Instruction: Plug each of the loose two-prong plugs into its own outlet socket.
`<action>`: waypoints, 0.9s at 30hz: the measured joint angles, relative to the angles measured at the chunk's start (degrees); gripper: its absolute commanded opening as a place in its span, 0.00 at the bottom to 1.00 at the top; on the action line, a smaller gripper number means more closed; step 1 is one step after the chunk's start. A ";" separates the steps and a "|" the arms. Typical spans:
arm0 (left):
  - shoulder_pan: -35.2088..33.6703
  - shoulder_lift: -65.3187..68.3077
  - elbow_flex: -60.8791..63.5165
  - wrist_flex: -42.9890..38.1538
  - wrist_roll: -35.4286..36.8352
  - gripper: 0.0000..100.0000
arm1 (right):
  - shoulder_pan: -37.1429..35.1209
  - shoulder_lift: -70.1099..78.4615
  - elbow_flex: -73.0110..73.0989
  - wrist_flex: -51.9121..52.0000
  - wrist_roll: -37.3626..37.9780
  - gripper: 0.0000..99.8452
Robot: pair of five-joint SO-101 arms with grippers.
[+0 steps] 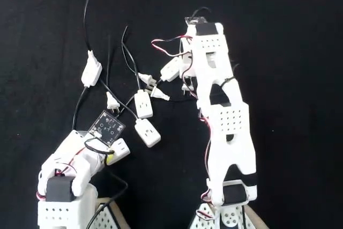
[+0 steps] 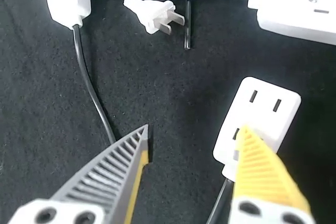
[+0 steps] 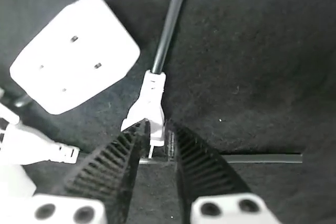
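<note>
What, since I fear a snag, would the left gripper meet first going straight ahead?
Likely bare cloth under the open left gripper; farther on, the loose end of a black cord, with a white plug beside it. Depth is unclear.

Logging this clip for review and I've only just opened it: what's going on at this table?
Two robot arms are at a black cloth-covered table. The right gripper has its jaws slightly open over the prong end of a small white two-prong plug on a black cord. The left gripper is open, its yellow jaw over the edge of a white rectangular outlet socket. Another loose white two-prong plug lies unplugged beyond it.
</note>
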 measured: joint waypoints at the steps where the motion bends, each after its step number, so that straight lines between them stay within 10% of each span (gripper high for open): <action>1: 0.00 0.00 0.00 0.00 0.00 0.26 | 0.09 0.44 -0.26 -0.09 -0.53 0.07; 17: -0.18 0.00 0.00 0.00 0.00 0.26 | -0.97 4.04 -4.40 0.18 -3.78 0.17; 27: -0.35 0.00 1.14 -0.09 -3.60 0.26 | -2.11 4.04 -4.48 0.26 -3.78 0.06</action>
